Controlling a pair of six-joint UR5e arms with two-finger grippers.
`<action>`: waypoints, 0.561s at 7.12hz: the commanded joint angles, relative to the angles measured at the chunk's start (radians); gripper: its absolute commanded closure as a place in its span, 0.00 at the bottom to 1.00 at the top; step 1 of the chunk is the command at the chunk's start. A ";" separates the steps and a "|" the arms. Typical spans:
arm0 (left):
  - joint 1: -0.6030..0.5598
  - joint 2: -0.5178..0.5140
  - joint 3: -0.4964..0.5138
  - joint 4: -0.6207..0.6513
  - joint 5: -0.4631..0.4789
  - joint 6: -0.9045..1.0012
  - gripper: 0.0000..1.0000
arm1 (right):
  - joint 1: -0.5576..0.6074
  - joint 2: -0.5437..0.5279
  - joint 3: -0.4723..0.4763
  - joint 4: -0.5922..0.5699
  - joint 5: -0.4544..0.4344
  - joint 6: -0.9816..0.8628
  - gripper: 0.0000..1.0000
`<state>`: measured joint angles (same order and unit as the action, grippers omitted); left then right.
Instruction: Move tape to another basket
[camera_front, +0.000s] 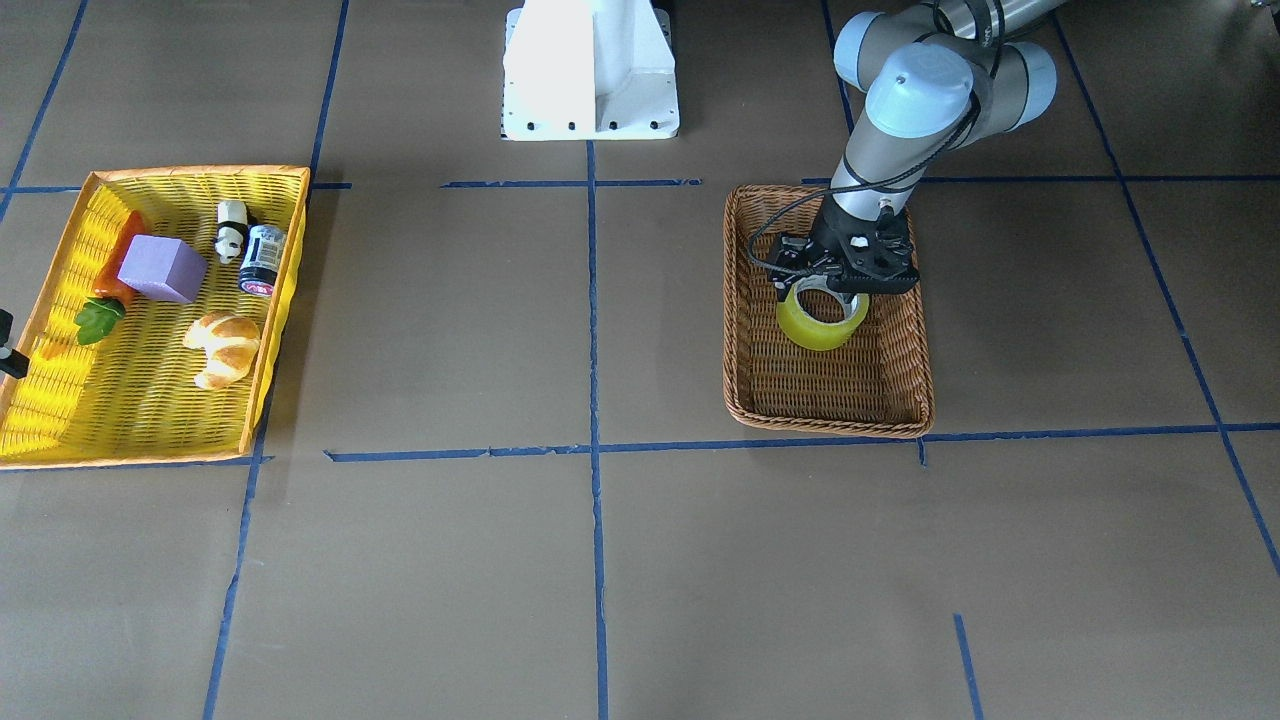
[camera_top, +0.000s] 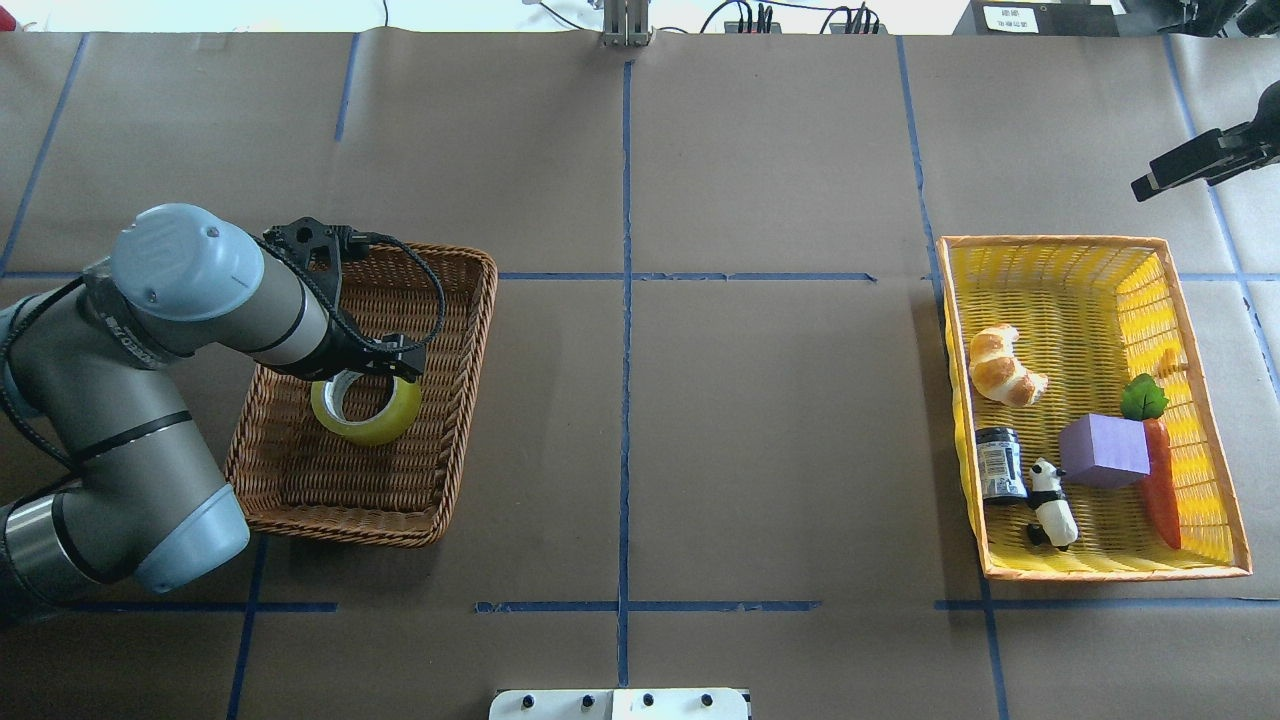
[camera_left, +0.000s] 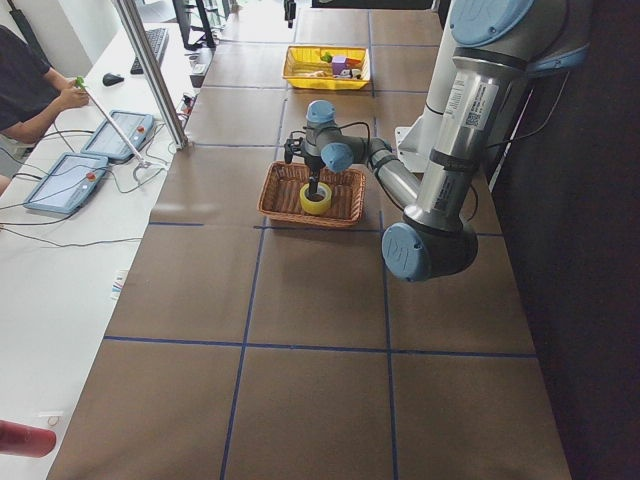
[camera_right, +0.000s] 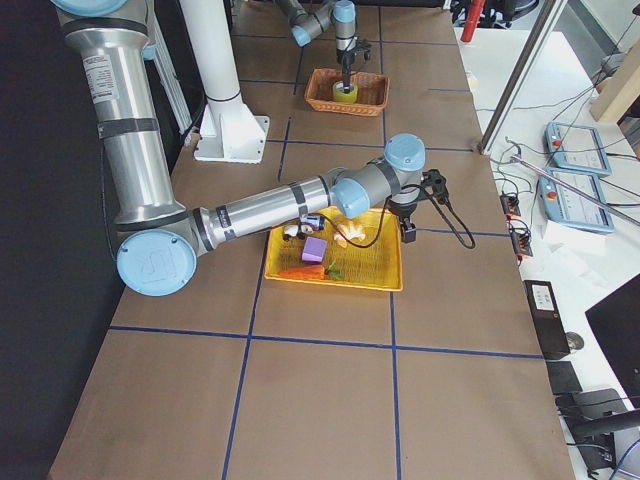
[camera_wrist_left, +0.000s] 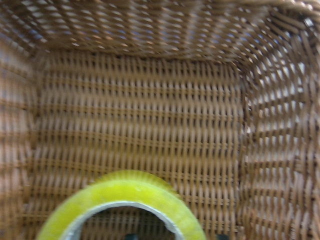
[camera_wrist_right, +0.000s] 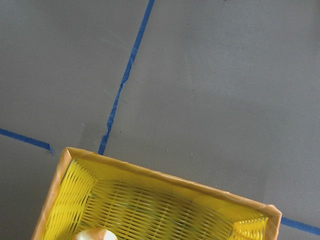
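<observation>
The yellow tape (camera_front: 822, 322) lies flat inside the brown wicker basket (camera_front: 830, 400), near its middle. My left gripper (camera_front: 838, 292) reaches down from above and is opening at the roll's upper rim. In the overhead view the tape (camera_top: 368, 410) lies under the gripper (camera_top: 372, 368) in the basket (camera_top: 330, 490). The left wrist view shows the roll's top (camera_wrist_left: 122, 192) close up over the basket floor (camera_wrist_left: 140, 115). My right gripper (camera_top: 1150, 187) hovers beyond the yellow basket's (camera_top: 1050, 241) far right corner; it is open.
The yellow basket holds a croissant (camera_top: 1003, 365), a purple block (camera_top: 1105, 450), a carrot (camera_top: 1162, 490), a panda figure (camera_top: 1052, 503) and a small can (camera_top: 998, 463). The white robot base (camera_front: 590, 70) stands between the baskets. The right wrist view shows the yellow basket's rim (camera_wrist_right: 165, 175).
</observation>
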<state>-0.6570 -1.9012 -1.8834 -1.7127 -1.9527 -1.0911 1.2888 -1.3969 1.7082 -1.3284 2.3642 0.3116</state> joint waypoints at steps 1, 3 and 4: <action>-0.096 -0.002 -0.149 0.225 -0.087 0.135 0.00 | 0.027 -0.030 -0.007 -0.003 0.000 -0.073 0.00; -0.236 0.036 -0.161 0.266 -0.174 0.346 0.00 | 0.085 -0.065 -0.045 -0.005 0.004 -0.217 0.00; -0.325 0.104 -0.157 0.266 -0.227 0.488 0.00 | 0.133 -0.080 -0.073 -0.006 0.021 -0.297 0.00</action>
<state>-0.8798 -1.8601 -2.0392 -1.4567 -2.1171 -0.7602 1.3707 -1.4566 1.6670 -1.3331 2.3713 0.1103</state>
